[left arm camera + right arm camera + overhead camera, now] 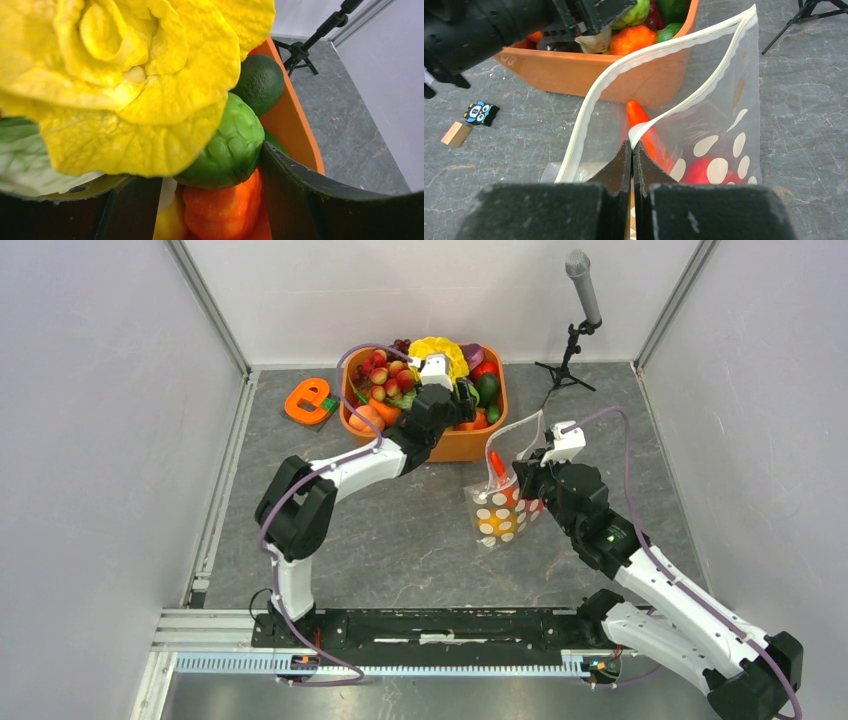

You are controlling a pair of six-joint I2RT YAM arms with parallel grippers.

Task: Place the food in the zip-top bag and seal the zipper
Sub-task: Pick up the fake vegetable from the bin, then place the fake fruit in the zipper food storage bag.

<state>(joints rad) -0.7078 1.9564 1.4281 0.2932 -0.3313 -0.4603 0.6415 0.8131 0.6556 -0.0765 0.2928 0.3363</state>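
The zip-top bag [497, 510], clear with white dots, hangs upright right of centre with its mouth open. It holds a red fruit [698, 172] and an orange carrot [639, 117]. My right gripper [632, 145] is shut on the near strip of the zipper [594, 100]; it also shows in the top view [520, 475]. My left gripper [462, 400] is down in the orange tub [470, 445] of food. Its jaws are open [215, 200] around an orange toy pepper [225, 205]. A bumpy green fruit [230, 145] lies just above the pepper, and a yellow cabbage [125, 75] fills the left wrist view.
A dark green avocado [260, 82] lies against the tub wall. An orange object [310, 400] lies left of the tub. A microphone on a stand [580, 320] is at the back right. A small printed tag [480, 112] and a tan block [455, 134] lie on the floor. Walls close in on both sides.
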